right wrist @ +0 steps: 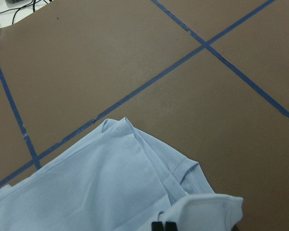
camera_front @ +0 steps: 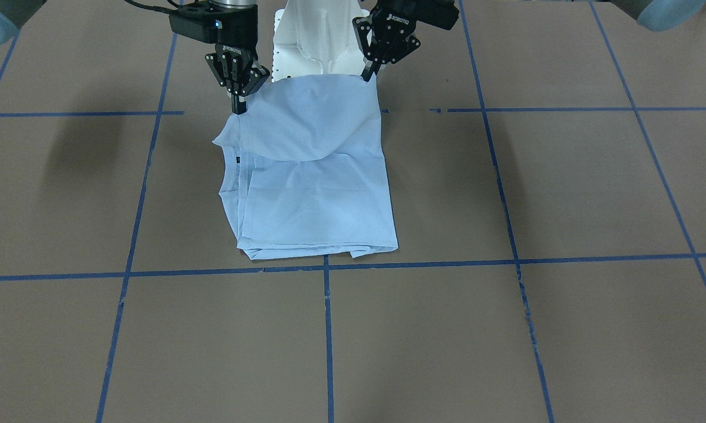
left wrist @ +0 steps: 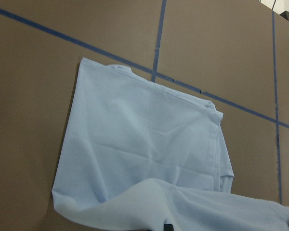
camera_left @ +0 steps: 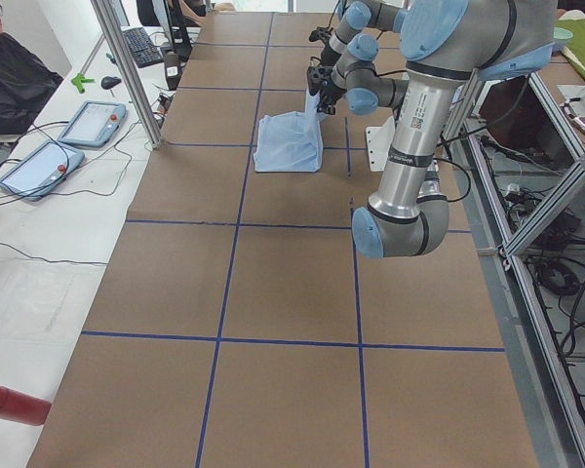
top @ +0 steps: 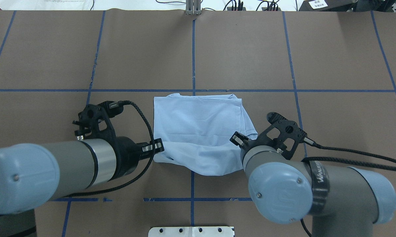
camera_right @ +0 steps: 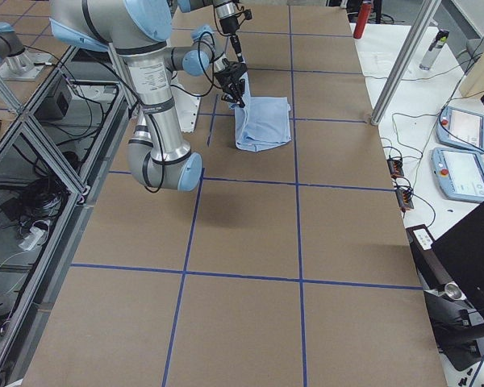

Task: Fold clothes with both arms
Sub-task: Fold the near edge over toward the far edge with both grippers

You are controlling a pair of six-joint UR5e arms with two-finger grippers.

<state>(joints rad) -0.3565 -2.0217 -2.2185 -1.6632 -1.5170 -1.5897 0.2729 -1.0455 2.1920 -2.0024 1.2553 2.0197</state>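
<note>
Clamped narrow on cloth, black two-finger left gripper (camera_front: 367, 76) and black two-finger right gripper (camera_front: 239, 109), each pinching a near corner of a light blue short-sleeved T-shirt (camera_front: 318, 188). Lifted edge sagging between them. Beyond the fingertips, remainder folded flat on brown paper-covered table (camera_front: 506, 341), far hem just beside a blue tape line (camera_front: 447, 262).

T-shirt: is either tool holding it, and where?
Both. The right tool pinches the T-shirt on its robot-side edge at the collar-end corner, and the left tool pinches it at the opposite corner. That edge is lifted.
</note>
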